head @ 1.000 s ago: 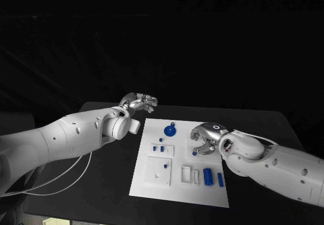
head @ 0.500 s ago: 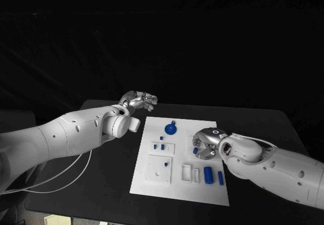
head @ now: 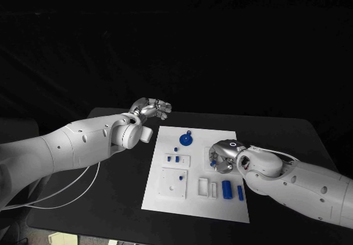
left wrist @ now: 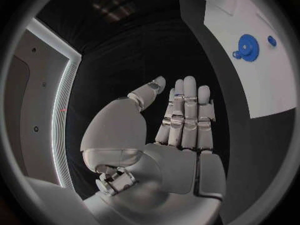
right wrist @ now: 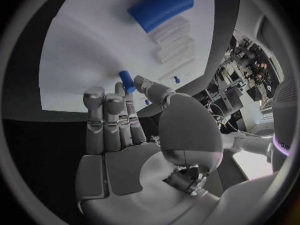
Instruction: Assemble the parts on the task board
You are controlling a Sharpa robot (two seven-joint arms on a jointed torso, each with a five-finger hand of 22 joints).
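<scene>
left arm: reaches in from the left, forearm raised | left hand (head: 151, 109): off the far left corner of the white plate, fingers straight and close together, holding nothing | right arm: bent in from the right | right hand (head: 223, 154): palm down, thumb and finger part open around a small blue peg
</scene>
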